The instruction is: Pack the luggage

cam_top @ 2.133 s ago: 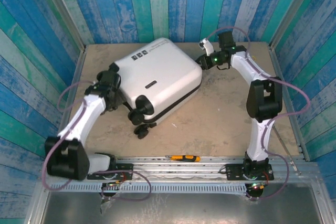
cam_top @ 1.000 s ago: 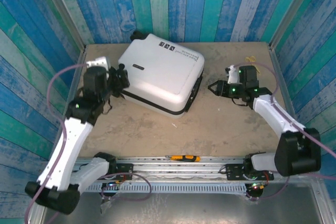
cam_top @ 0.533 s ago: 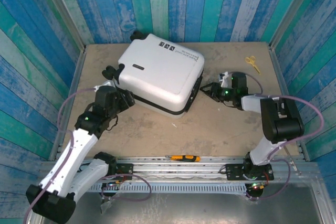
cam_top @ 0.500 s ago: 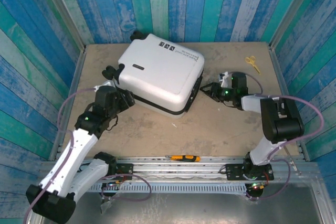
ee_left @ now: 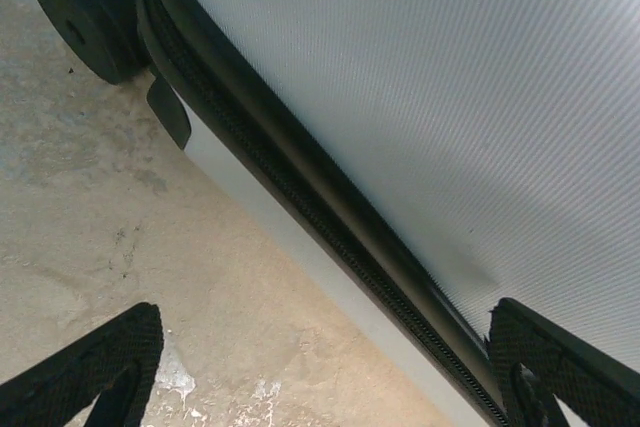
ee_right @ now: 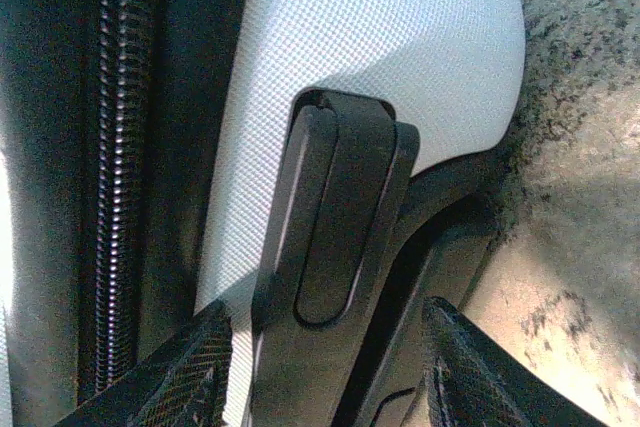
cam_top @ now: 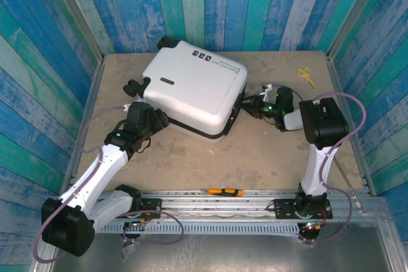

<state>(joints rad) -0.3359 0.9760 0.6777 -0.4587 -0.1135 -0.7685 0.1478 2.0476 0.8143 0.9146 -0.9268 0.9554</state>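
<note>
**A:** On the worktop [cam_top: 268, 151], toward the back left, the luggage [cam_top: 194, 90] lies flat and closed. Where are the grippers?

**B:** The left gripper [cam_top: 155, 121] sits low at its near-left edge, jaws wide, holding nothing. The zip [ee_left: 300, 197] runs between its fingers [ee_left: 100, 367], with a wheel [ee_left: 75, 22] off to one side. The right gripper [cam_top: 254, 105] is at the right side, about half open, astride a black tab [ee_right: 335, 217], not visibly pinching it.

**A:** So the lid needs opening before anything goes in?

**B:** I judge so. Close squarely on the tab, brace the lower shell with the left fingers below the seam, and lift slowly. The smooth shell could slide on the worktop.
</note>
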